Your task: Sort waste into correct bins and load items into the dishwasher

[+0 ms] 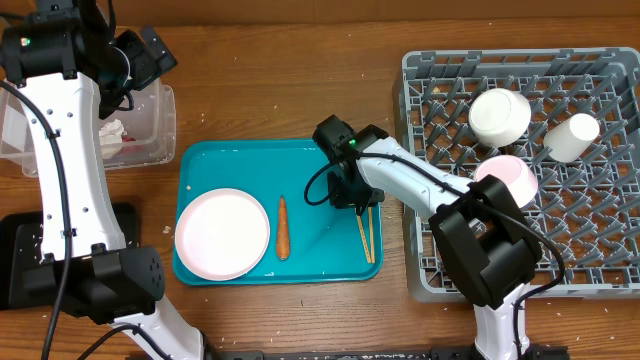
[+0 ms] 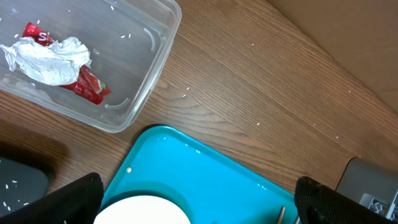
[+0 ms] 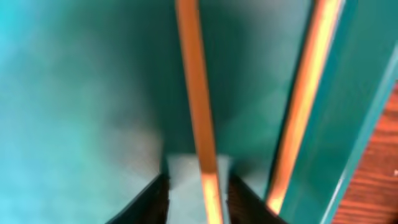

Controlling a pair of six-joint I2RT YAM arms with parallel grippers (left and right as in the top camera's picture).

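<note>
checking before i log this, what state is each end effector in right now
left end effector: open wide, empty
right end effector: open narrowly, astride one chopstick, not gripping it

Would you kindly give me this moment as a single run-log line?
left gripper: open, empty | right gripper: on teal tray, straddling one chopstick, grip unconfirmed | carrot, plate on tray | napkin, wrapper in tub

surface: wooden table [image 1: 290, 90] | on it: clear tub [image 1: 167, 125], black tray [image 1: 18, 278], teal tray [image 1: 325, 255], grey dish rack [image 1: 420, 120]
</note>
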